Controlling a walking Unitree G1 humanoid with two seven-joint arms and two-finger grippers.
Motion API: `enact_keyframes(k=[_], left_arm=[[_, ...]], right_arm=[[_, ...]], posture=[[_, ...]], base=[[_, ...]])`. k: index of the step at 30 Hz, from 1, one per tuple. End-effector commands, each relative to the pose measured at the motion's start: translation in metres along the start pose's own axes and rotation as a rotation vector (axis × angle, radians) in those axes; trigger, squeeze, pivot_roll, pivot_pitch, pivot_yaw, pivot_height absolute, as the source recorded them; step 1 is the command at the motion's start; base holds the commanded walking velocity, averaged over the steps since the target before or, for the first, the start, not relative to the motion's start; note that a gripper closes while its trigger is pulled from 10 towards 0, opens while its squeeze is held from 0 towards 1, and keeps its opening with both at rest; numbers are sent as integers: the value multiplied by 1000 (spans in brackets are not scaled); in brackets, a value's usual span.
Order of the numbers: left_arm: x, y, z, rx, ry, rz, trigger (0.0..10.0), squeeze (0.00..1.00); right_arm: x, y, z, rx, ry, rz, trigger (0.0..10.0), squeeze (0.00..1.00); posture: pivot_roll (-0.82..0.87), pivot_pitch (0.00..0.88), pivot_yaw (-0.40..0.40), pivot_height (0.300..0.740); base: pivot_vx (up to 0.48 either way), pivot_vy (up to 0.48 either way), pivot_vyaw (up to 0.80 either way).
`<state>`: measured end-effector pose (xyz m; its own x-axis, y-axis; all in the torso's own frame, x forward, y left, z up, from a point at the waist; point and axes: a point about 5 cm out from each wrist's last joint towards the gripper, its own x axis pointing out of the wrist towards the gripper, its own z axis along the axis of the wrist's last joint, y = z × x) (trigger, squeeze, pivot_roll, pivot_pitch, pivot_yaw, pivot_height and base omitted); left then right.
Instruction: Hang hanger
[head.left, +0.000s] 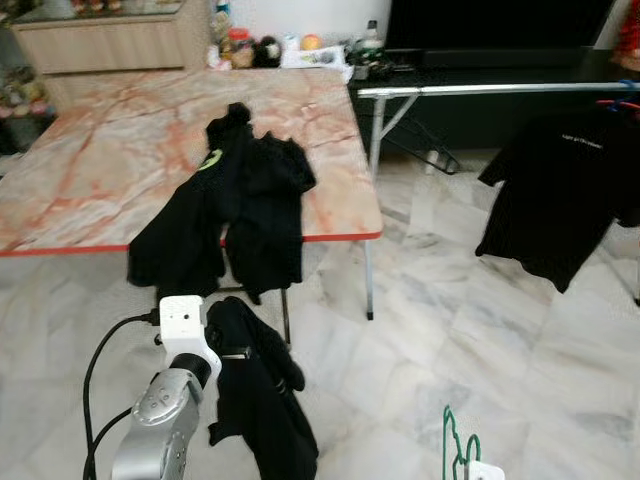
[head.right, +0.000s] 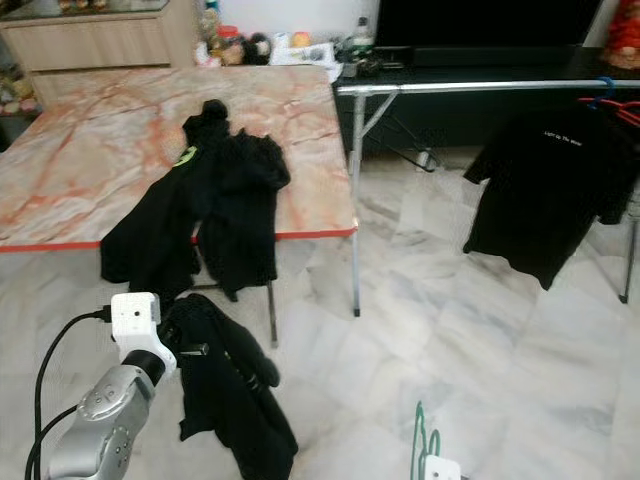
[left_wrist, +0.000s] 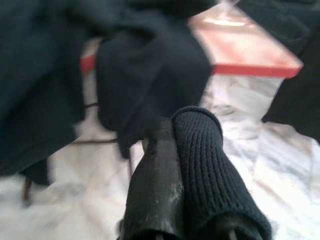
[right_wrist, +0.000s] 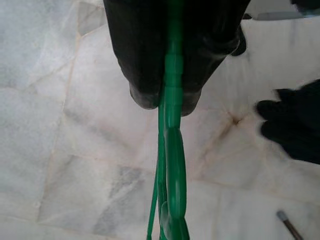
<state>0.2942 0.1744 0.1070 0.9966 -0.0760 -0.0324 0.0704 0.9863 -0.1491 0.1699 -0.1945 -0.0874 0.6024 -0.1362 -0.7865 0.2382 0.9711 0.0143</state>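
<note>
My left gripper (head.left: 236, 350) is low in front of the table, shut on a black garment (head.left: 258, 400) that hangs down from it toward the floor. In the left wrist view its fingers (left_wrist: 155, 185) are pressed together with ribbed black cloth (left_wrist: 205, 165) over one of them. At the bottom edge, my right gripper (right_wrist: 167, 100) is shut on a green plastic hanger (right_wrist: 172, 150), whose hook (head.left: 455, 440) sticks up over the floor. The metal clothes rail (head.left: 480, 90) stands to the right, beyond the table.
A marble-patterned table (head.left: 100, 150) with a red edge carries a pile of black clothes (head.left: 240, 200) that drapes over its front edge. A black T-shirt (head.left: 560, 190) hangs on the rail at the right. Pale marble floor (head.left: 450, 320) lies between table and rail.
</note>
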Motion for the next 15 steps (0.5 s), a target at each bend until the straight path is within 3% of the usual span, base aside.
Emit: enact_keyframes(k=[1, 7, 10, 13, 15], left_arm=[[3, -3, 12, -4, -50, -22, 10000, 0], [11, -1, 35, 49, -116, -54, 10000, 0], [24, -6, 68, 142, -207, -113, 10000, 0], [33, -11, 94, 177, -279, -147, 10000, 0], [41, -17, 123, 193, -364, -169, 10000, 0]], right_arm=[[-1, -4, -3, -11, 12, -7, 10000, 0], [0, -2, -2, -17, 7, -1, 10000, 0], [0, -1, -2, -9, 9, 3, 10000, 0], [0, 0, -2, -10, 10, 4, 10000, 0], [0, 0, -1, -10, 11, 5, 10000, 0]], posture=[[26, 51, 31, 740], [30, 49, 29, 740], [36, 49, 27, 740], [37, 50, 25, 740], [41, 50, 22, 740]], base=[[379, 0, 0], [384, 0, 560], [390, 0, 0], [393, 0, 0], [398, 0, 0]])
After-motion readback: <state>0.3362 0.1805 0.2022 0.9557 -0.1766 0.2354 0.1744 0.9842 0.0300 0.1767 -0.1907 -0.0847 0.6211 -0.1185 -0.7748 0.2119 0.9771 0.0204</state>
